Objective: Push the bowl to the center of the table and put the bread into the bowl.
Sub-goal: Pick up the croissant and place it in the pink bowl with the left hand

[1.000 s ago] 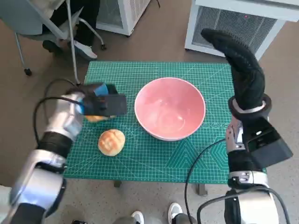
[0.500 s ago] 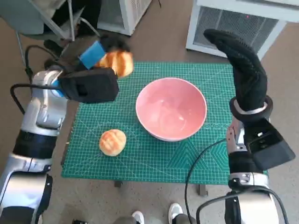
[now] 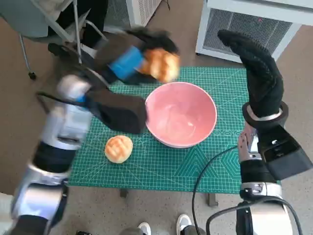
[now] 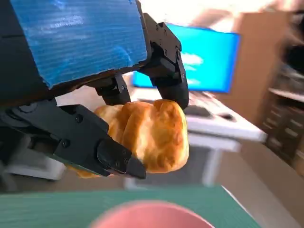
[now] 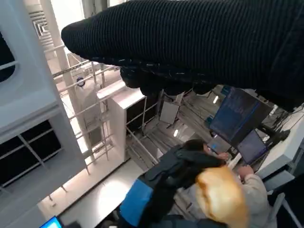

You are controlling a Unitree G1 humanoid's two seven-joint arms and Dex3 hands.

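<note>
My left hand (image 3: 132, 61) grips a golden bread roll (image 3: 163, 63) in the air, just over the far-left rim of the pink bowl (image 3: 181, 114). The left wrist view shows the roll (image 4: 147, 135) pinched between the black fingers (image 4: 95, 142), with the bowl's rim (image 4: 147, 216) below. In the right wrist view the roll (image 5: 221, 197) and the blue-taped left hand (image 5: 142, 199) both appear. A second bread roll (image 3: 118, 148) lies on the green mat (image 3: 161, 166) left of the bowl. My right hand (image 3: 257, 68) is raised at the table's right side, fingers curved, holding nothing.
A white appliance (image 3: 254, 24) stands behind the table. A chair (image 3: 44, 19) and a person's legs (image 3: 88, 29) are at the back left. Feet (image 3: 183, 223) show at the table's near edge. A person (image 5: 247, 190) sits in the right wrist view.
My left hand has lifted one roll off the mat and carried it up and rightward to the bowl's far-left rim. The right hand stays raised.
</note>
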